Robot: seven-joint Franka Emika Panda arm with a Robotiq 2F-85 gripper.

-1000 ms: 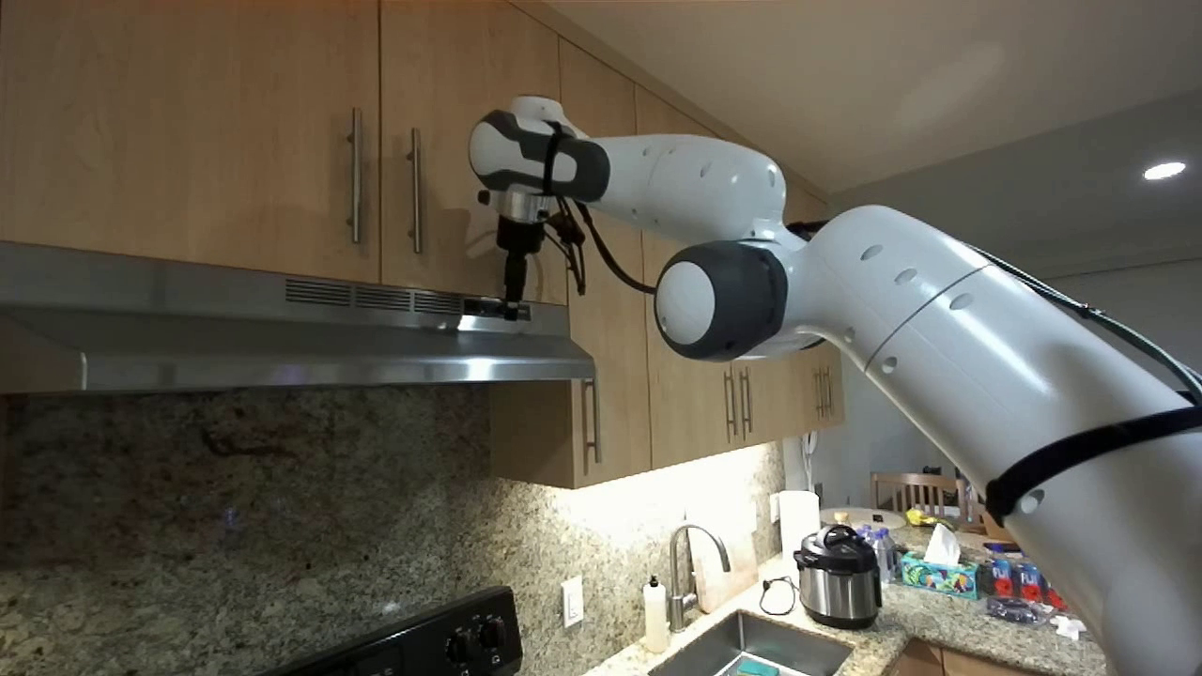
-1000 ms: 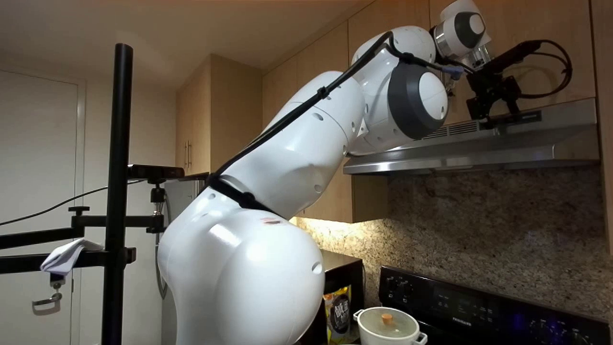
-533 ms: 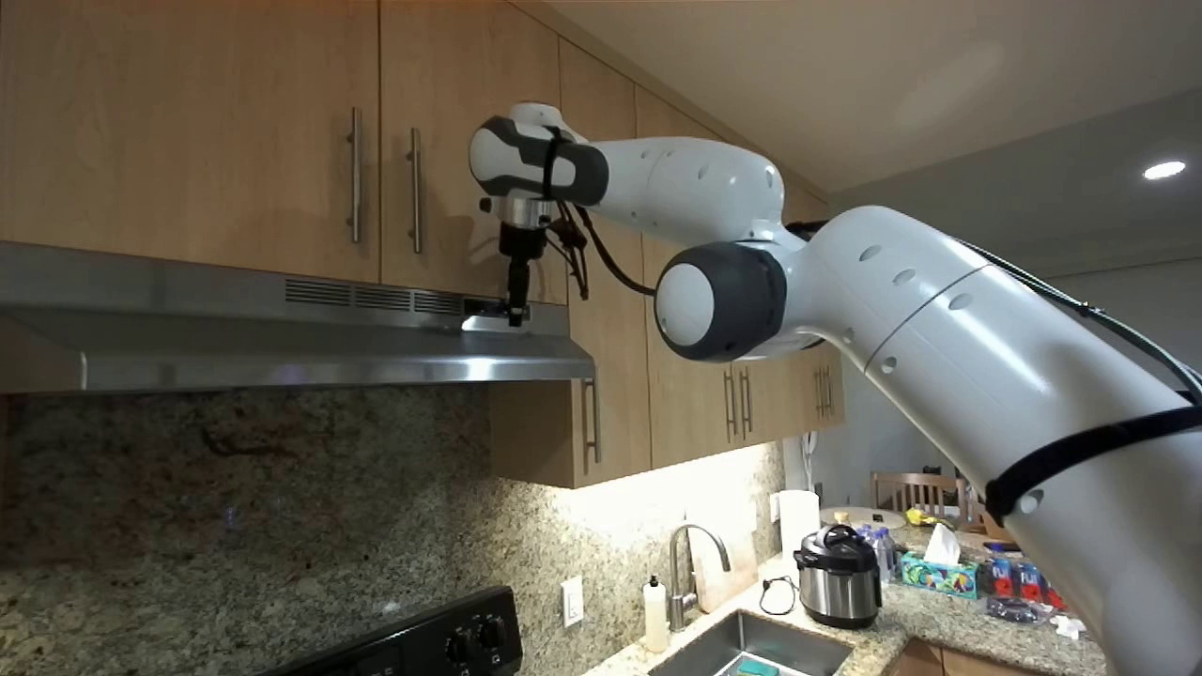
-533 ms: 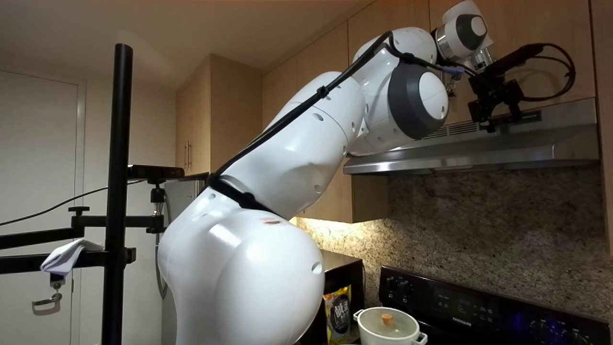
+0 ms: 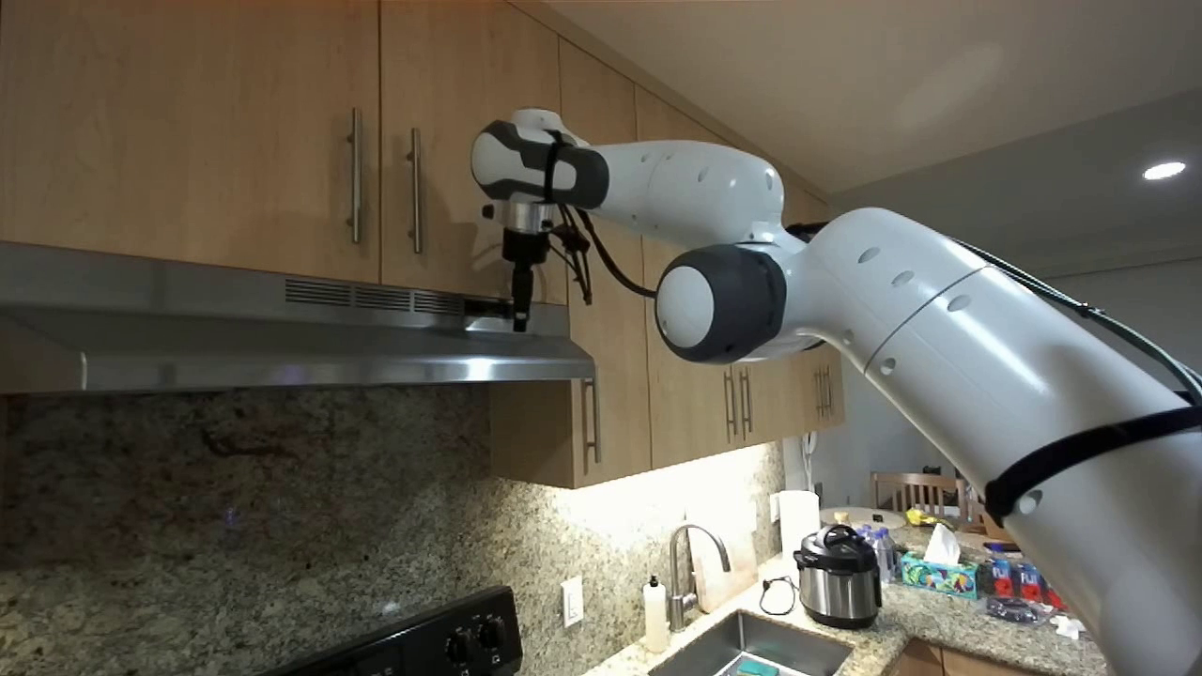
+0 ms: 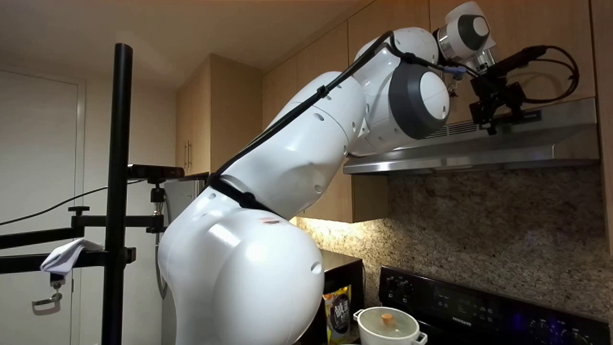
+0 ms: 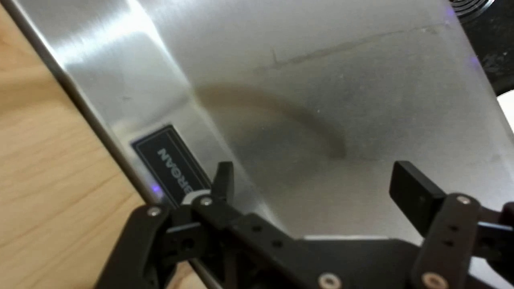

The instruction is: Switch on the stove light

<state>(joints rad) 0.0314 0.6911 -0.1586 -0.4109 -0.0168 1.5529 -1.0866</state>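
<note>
The stove light itself is hidden; no lamp shows on the parts of the silver range hood (image 5: pixel 310 347) that are visible. In the wrist view my gripper (image 7: pixel 313 170) is open, its black fingers (image 7: pixel 415 196) wide apart with only the hood's steel face (image 7: pixel 341 104) behind the gap. A dark BROAN label (image 7: pixel 172 164) lies by the left finger, which covers its lower end. From outside, the gripper (image 5: pixel 520 324) points down in front of the hood's upper front strip, near a dark panel (image 5: pixel 484 308). Whether the gripper (image 6: pixel 505 124) touches the hood, I cannot tell.
Light-wood cabinet doors (image 5: pixel 470 103) with bar handles (image 5: pixel 416 192) rise directly above the hood. Vent slots (image 5: pixel 362 297) run along its upper strip. Below are the black stove panel (image 6: pixel 479 306) and a white lidded pot (image 6: pixel 388 330). A cable loop (image 6: pixel 572 72) sticks out from the wrist.
My gripper has sunk slightly and shifted a little to the right in both exterior views. The hood and everything around it look unchanged.
</note>
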